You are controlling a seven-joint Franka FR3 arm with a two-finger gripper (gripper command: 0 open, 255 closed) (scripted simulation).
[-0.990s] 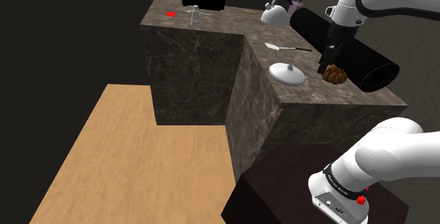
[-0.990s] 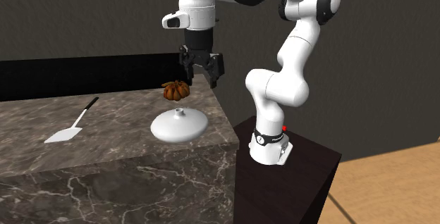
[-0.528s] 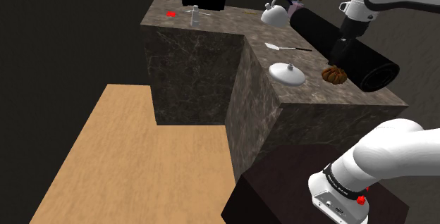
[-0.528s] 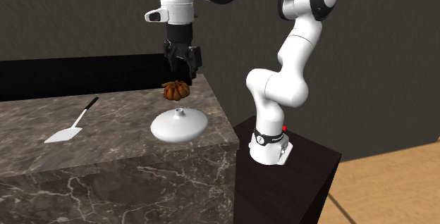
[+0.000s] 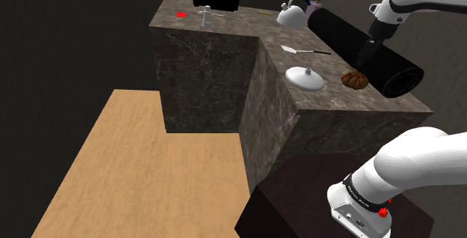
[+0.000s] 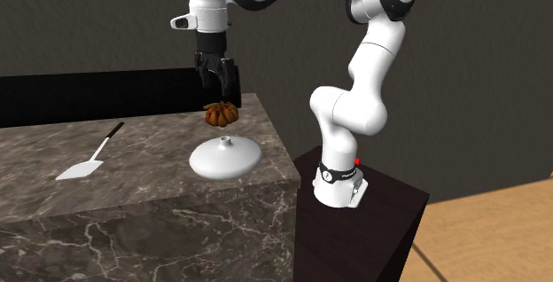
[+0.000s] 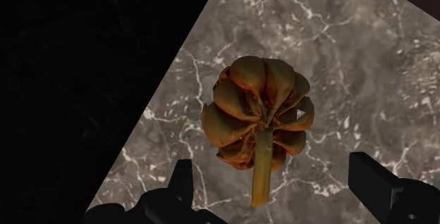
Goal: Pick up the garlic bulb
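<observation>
Dark veined marble made up the bench (image 6: 133, 196), with a black area just past its far edge; the garlic bulb (image 6: 221, 113), drawn a brownish orange, sat on the stone close to that edge and near the corner by the robot's stand. A white domed lid (image 6: 226, 158) lay just beside it toward the second exterior view's camera, apart from it; a spatula (image 6: 89, 158) lay well off along the bench.

The claw (image 6: 220, 81) hung straight above the bulb, pointing down, clear of it; its two fingers were spread wide and pinched nothing. Seen from the wrist, the garlic bulb (image 7: 257, 113) lay ahead of the claw (image 7: 272, 165) and inside the span of the fingers, a little nearer one finger than the other; its stalk ran roughly crosswise to the line between the fingers, so the jaws would likely close across the rounded body and not along the stalk. From the shoulder view the claw (image 5: 364, 58) stood over the garlic bulb (image 5: 355, 80) in front of a long black cylinder (image 5: 389, 75); the coming move looked to me like a plain drop, with perhaps a slight sideways nudge to centre the bulb.
</observation>
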